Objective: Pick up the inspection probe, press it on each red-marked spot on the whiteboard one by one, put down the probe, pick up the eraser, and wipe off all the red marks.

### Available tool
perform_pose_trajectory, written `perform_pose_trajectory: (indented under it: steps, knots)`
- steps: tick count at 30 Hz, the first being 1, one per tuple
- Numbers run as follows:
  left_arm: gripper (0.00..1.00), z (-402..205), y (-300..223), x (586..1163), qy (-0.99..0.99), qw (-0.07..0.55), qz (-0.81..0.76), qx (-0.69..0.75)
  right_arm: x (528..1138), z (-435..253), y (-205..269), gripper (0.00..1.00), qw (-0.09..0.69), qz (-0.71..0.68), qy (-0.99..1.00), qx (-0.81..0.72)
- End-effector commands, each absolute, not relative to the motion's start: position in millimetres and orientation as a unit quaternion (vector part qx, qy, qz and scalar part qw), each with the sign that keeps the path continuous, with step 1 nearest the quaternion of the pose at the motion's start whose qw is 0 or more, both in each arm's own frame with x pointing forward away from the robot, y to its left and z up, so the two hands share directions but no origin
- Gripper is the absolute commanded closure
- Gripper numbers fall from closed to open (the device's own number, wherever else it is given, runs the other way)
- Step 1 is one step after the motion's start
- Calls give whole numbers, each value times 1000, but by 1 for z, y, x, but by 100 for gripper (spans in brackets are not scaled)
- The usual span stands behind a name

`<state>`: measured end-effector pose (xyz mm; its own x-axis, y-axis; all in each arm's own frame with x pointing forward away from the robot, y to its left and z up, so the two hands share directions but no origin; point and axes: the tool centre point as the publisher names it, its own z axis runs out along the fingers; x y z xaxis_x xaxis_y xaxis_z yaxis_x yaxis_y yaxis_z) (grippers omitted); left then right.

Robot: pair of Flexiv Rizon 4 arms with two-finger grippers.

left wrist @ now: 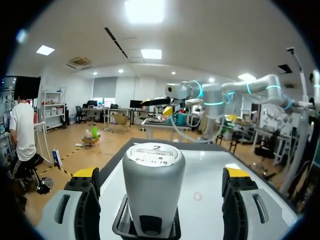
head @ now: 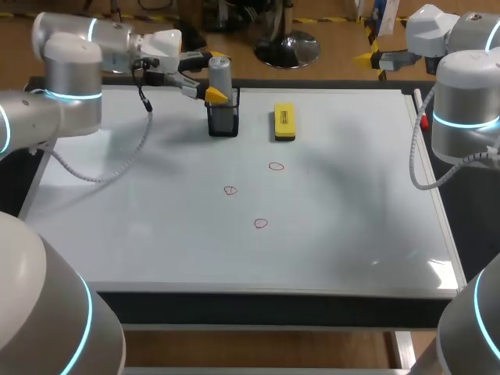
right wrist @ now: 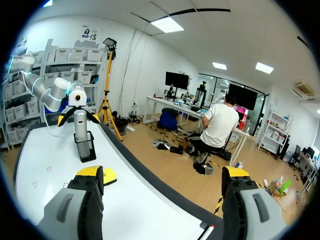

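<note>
Grey probe [left wrist: 153, 185] stands in its black holder [left wrist: 121, 226] between the left hand's [left wrist: 161, 173] wide-open fingers, seemingly untouched; closing off-centre could tip holder and probe over.

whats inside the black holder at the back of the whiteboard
The grey inspection probe stands upright in the black holder, its top sticking out between the open fingers of the left gripper. The holder's walls cover the probe's lower end, so anything else inside cannot be seen.

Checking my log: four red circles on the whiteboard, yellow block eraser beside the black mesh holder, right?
No, the head view shows three red circles on the whiteboard; the yellow block eraser is beside the black mesh holder.
</note>
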<state>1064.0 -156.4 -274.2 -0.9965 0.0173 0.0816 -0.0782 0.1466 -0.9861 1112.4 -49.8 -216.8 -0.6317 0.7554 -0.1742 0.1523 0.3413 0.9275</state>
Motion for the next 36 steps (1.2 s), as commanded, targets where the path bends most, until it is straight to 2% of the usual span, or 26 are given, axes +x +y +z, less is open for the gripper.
perform_pose_trajectory:
  steps: [1, 30, 33, 34, 35, 36]
  knots:
    - [0, -275, -162, 1063, -757, 34, 652, 22, 1113, -217, -50, 0, 308, 490, 759, 299]
    - [0, -286, -167, 1066, -767, 25, 639, 46, 1113, -217, -50, 0, 308, 490, 759, 299]
    - [11, -286, -167, 1066, -767, 24, 639, 48, 1113, -217, -50, 0, 308, 490, 759, 299]
    - [19, -286, -166, 1066, -768, 24, 639, 48, 1113, -217, -50, 0, 308, 490, 759, 299]
    - [28, -287, -166, 1066, -768, 24, 638, 48, 1113, -217, -50, 0, 308, 490, 759, 299]
    - [51, -287, -166, 1066, -768, 24, 638, 47, 1113, -217, -50, 0, 308, 490, 759, 299]
